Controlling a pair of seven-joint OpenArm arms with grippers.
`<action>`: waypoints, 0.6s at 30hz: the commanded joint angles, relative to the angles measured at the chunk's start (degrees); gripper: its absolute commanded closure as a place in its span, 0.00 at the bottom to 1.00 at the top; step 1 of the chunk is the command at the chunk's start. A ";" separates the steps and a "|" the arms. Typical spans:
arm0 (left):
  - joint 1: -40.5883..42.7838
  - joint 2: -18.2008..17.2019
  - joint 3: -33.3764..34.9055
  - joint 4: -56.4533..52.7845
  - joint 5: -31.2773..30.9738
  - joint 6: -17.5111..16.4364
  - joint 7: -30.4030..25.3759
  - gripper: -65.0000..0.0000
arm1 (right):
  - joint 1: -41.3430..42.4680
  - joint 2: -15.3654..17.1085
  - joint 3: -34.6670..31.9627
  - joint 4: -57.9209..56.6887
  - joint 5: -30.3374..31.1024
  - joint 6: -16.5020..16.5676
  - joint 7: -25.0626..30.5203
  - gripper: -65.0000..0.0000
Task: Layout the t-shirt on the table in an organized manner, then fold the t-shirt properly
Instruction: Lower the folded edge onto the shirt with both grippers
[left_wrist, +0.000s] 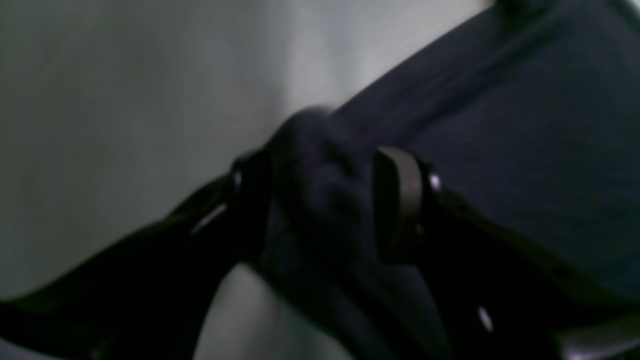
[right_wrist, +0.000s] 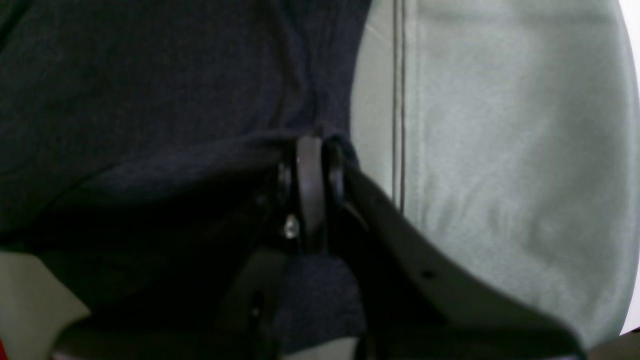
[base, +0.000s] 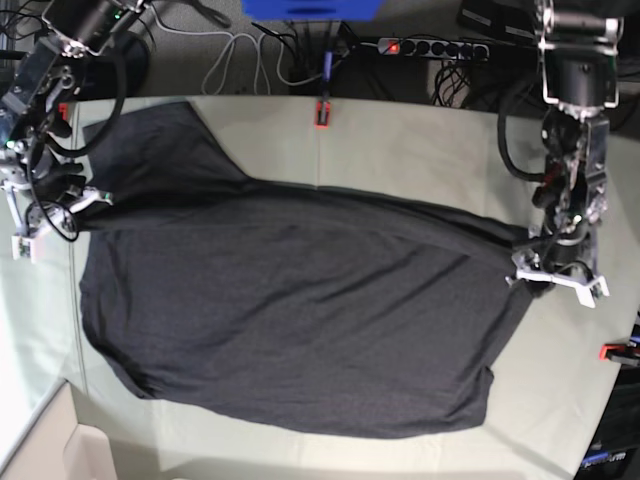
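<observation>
Cables and a power strip (base: 430, 47) trail along the far side of the room, behind a wide table (base: 420, 140) draped in pale grey-green cloth with a red clamp (base: 322, 113) on its far edge. The charcoal t-shirt (base: 290, 310) lies spread across most of it, pulled long from nine o'clock to three o'clock, with a loose flap reaching toward eleven o'clock.

At nine o'clock the right gripper (base: 88, 197) has its fingers (right_wrist: 309, 190) pressed tight together on the shirt's edge, fabric pinched between them. At three o'clock the left gripper (base: 556, 270) sits at the opposite edge; up close its fingers (left_wrist: 397, 192) stand apart on either side of a bunched lump of dark cloth, so the hold looks slack, more a release than a grip.

The step in hand seems to be flattening the shirt. To do it well, I'd judge the right side should keep its pinch low to the table while the left lets the cloth fall free, lifting straight up so the bunch doesn't drag. The hem toward six o'clock is rumpled and wants smoothing before any fold.
</observation>
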 joint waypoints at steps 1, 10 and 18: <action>1.02 -0.86 -0.45 2.65 0.11 0.03 -0.82 0.51 | 0.56 0.47 0.09 1.08 0.54 -0.03 0.92 1.00; 4.36 -0.25 -5.46 -2.10 0.38 0.03 -0.91 0.50 | 0.56 0.38 0.09 1.08 0.54 -0.03 0.84 1.00; -0.91 -0.16 -5.02 -8.70 0.38 -0.06 -0.91 0.50 | 0.21 0.29 0.09 1.08 0.54 -0.03 0.75 1.00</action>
